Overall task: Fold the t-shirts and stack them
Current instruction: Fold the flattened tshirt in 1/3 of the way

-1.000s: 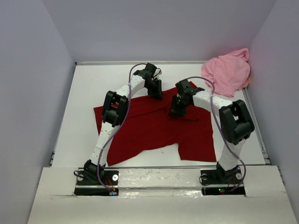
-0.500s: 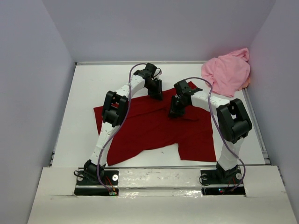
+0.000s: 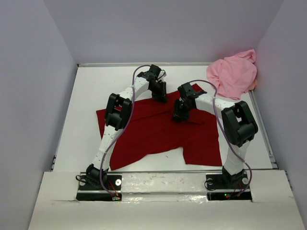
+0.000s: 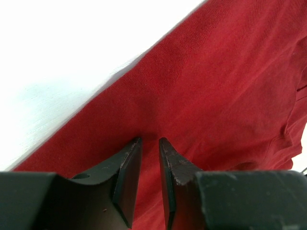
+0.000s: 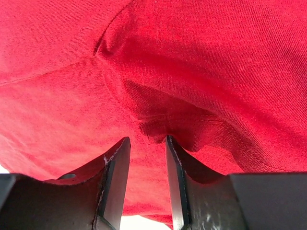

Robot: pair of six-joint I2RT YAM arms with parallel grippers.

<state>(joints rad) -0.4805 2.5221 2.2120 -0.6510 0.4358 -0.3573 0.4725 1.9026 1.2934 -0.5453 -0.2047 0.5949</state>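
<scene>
Left gripper (image 4: 149, 140): jaws a narrow slit apart, tips pressed onto the dark red t-shirt (image 3: 158, 136) near its far edge; whether cloth is pinched cannot be told.
Dark red t-shirt: spread mid-table (image 3: 88, 100), under both grippers.
Right gripper (image 5: 147, 139): jaws part-way apart, a pucker of red cloth at the tips; grip unclear.
Light pink t-shirt (image 3: 235, 74): crumpled in the far right corner, apart from the red one.

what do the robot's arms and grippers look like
Both the left arm and right arm have white links with chunky black joints and a pale purple cable looping alongside, on black bases. The left gripper and right gripper each end in two flat black fingers, scuffed at the edges.
</scene>
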